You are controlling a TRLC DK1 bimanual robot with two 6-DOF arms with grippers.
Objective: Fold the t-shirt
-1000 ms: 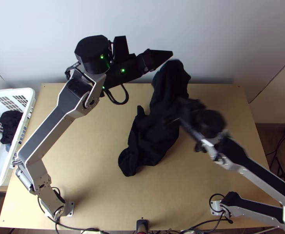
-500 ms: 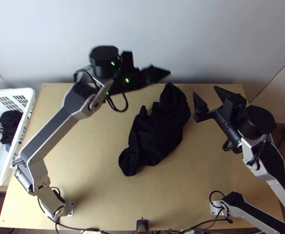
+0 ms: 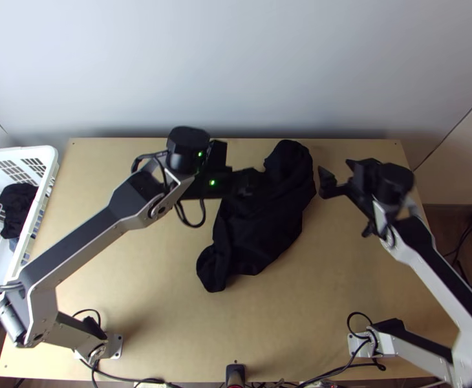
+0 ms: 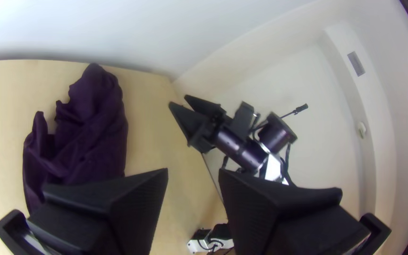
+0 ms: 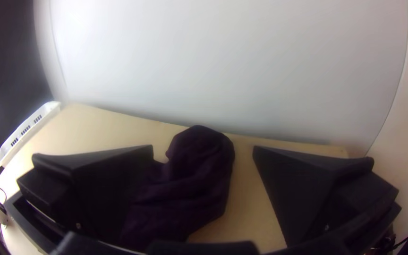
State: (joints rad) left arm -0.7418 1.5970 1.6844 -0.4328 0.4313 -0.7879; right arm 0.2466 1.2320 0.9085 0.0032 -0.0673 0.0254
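The shirt (image 3: 255,239) lies bunched, with uneven creases, across the middle of the table (image 3: 139,310), its far end close to the table's far edge and its narrower end toward the near side. Over the shirt's far half, on its left, is the left gripper (image 3: 268,184); the left wrist view shows its two fingers (image 4: 138,203) apart, with a gap between them. Whether they touch the cloth, I cannot tell. Just right of the shirt's far half is the right gripper (image 3: 334,165), its fingers (image 5: 303,184) wide apart. Well to the left of the shirt stands a white basket (image 3: 53,161) with dark cloth (image 3: 17,204) inside.
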